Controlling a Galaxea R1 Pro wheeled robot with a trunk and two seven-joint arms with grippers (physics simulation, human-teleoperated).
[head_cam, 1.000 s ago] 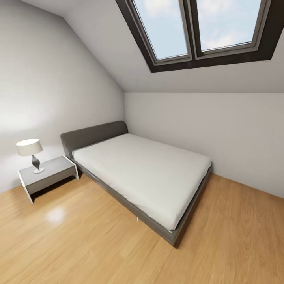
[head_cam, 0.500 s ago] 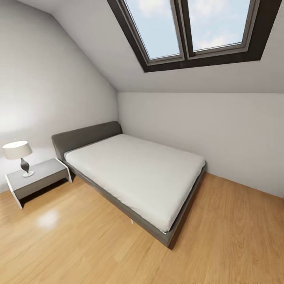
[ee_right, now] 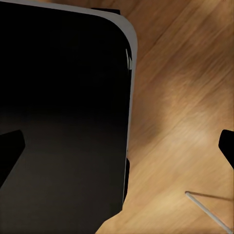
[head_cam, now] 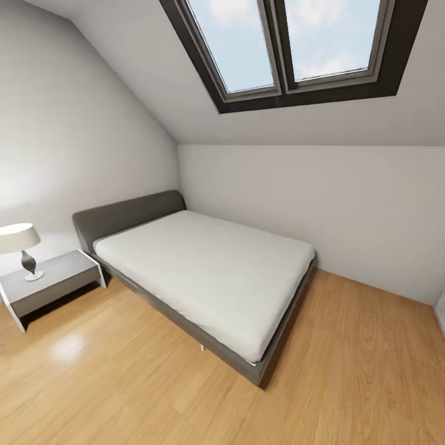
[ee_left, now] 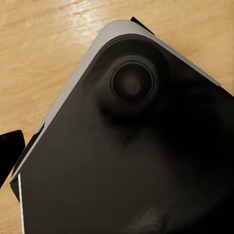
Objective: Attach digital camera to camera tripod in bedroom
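The bedroom's floor (head_cam: 136,383) is light honey wood planks; its walls (head_cam: 296,204) are pale grey. The bed (head_cam: 204,272) has a dark grey frame and white mattress. The nightstand (head_cam: 46,284) is grey-topped with white edges, the lamp (head_cam: 21,247) cream-shaded. The skylight (head_cam: 290,49) frames blue sky in dark brown.

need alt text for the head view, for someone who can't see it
A grey-framed bed with a bare white mattress stands in the corner of an attic bedroom, on a light wood floor. A grey nightstand with a lamp sits beside it, and a dark-framed skylight in the sloped ceiling shows blue sky.
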